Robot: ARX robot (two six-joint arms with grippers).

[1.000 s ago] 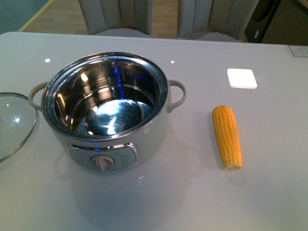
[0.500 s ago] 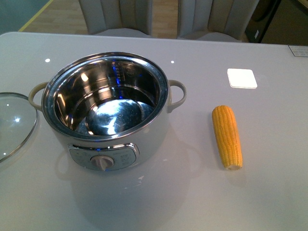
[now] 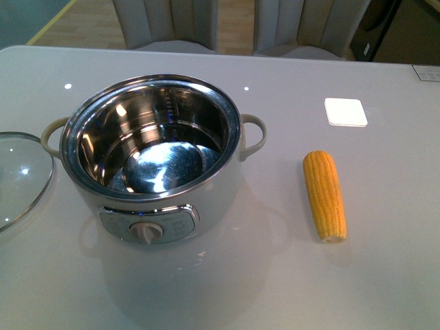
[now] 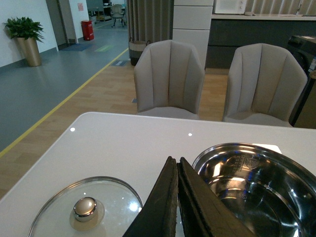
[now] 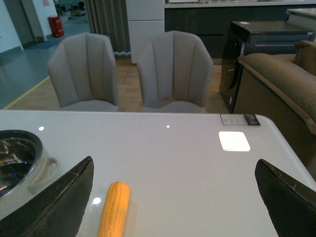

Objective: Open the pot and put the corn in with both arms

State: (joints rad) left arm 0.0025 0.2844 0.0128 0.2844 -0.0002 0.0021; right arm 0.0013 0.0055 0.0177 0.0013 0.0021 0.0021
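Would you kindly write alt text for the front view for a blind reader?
An open white electric pot with an empty steel bowl stands on a pale table, its glass lid lying flat to its left. A yellow corn cob lies on the table to the pot's right, apart from it. Two chair backs show beyond the table.

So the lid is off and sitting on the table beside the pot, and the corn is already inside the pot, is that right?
Not quite. The glass lid is off beside the pot, but the corn is not inside: the front view shows it lying on the table to the pot's right.
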